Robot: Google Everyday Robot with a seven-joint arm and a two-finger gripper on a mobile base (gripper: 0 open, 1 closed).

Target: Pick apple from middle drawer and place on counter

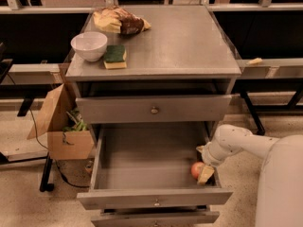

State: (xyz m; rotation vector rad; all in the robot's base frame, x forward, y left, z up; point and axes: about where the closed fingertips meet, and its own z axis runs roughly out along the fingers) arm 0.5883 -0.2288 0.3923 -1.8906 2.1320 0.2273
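Note:
The middle drawer point(142, 150) stands pulled open below the shut top drawer. The small red apple point(196, 170) lies in the drawer's front right corner. My gripper point(202, 170) reaches down into that corner from the right, its yellowish fingertips point(206, 174) right against the apple. My white arm point(246, 148) comes in from the lower right over the drawer's right wall. The counter point(184, 41) is the grey metal top of the cabinet, above and behind.
On the counter's left stand a white bowl point(89, 45), a green-and-yellow sponge point(115, 56) and a snack bag point(120, 21). An open cardboard box point(61, 126) sits on the floor left of the cabinet. A lower drawer front point(156, 217) shows beneath.

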